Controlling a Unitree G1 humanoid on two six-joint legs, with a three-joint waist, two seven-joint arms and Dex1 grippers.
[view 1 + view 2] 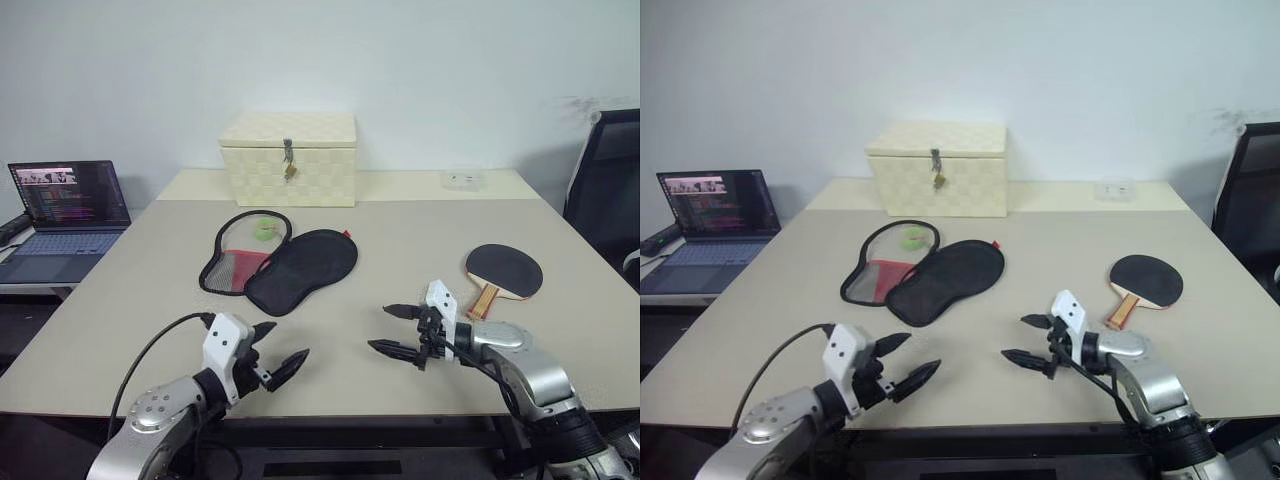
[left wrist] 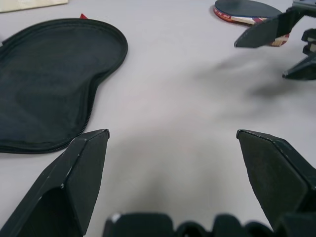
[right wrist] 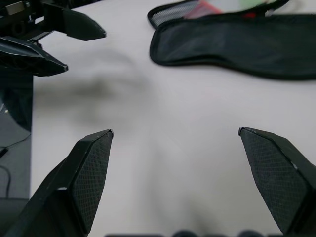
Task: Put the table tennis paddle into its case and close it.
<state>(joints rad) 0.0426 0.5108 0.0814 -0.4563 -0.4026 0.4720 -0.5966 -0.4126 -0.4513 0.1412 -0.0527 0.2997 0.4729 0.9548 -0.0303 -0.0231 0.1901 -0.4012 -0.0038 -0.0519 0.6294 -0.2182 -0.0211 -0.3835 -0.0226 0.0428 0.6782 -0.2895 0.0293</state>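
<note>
left gripper (image 1: pixel 277 351) and right gripper (image 1: pixel 398 329): 2, both spread, empty, over table (image 1: pixel 400 240) near edge. head views: 1 table tennis paddle (image 1: pixel 502 272) flat at right, handle partly behind right gripper; 1 case (image 1: pixel 279 264) lying open mid-table, well apart. left wrist view: paddle cut off by edge. right wrist view: case blurred.
</note>
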